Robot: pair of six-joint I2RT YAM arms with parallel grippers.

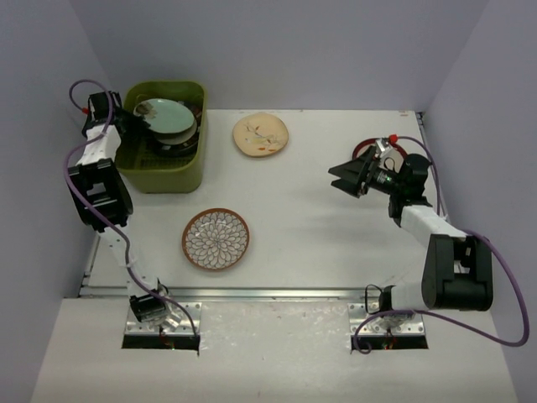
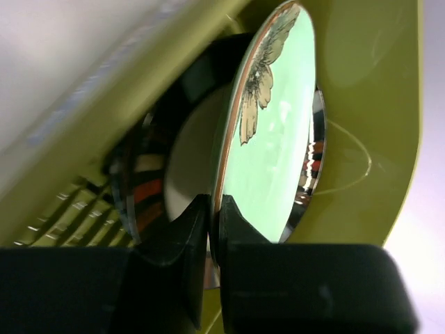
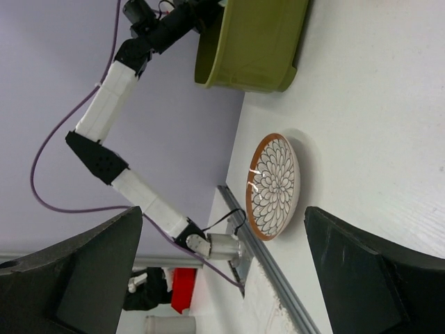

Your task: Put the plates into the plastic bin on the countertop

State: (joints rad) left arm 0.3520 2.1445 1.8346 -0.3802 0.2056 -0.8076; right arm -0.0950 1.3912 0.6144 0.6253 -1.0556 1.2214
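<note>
The olive-green plastic bin (image 1: pixel 172 172) stands at the far left of the white countertop (image 1: pixel 336 243). My left gripper (image 1: pixel 134 124) is shut on the rim of a pale green plate (image 1: pixel 168 117) and holds it inside the bin over a dark plate (image 1: pixel 180 144). In the left wrist view its fingers (image 2: pixel 240 229) pinch the green plate (image 2: pixel 281 139) on edge. A brown-rimmed flower-pattern plate (image 1: pixel 216 239) lies near the front, also in the right wrist view (image 3: pixel 273 186). A cream plate (image 1: pixel 260 134) lies at the back. My right gripper (image 1: pixel 344 178) is open and empty above the table's right side.
A red-rimmed plate (image 1: pixel 394 149) lies partly hidden behind my right arm at the far right. The metal rail (image 1: pixel 252 294) runs along the front edge. Purple walls close in the left, back and right sides.
</note>
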